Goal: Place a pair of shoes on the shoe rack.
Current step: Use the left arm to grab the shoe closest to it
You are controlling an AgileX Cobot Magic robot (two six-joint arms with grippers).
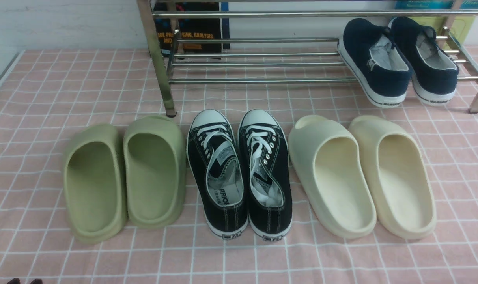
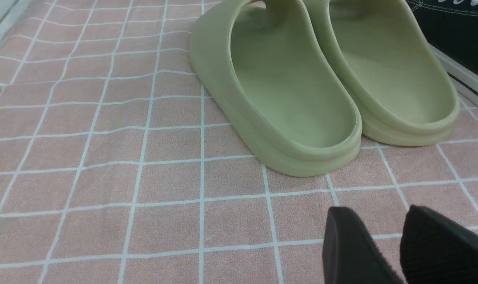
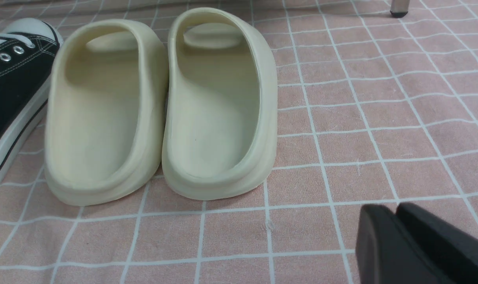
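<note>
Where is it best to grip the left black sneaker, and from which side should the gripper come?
Probably the heel collar of the left sneaker, from above at the near end: one finger inside the opening, one behind the heel. The heel faces the robot and the mouth is open upward, while the green slide and the other sneaker sit close along its sides.

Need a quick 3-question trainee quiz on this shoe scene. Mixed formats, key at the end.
1. True or false: the black sneakers already sit on the shoe rack.
2. What is on the rack? A boots; B navy slip-ons; C sandals.
3. Fill in: the sneakers stand between the green slides and the ____ slides.

Key: 1 false, they are on the cloth in front of it; 2 B; 3 cream.
</note>
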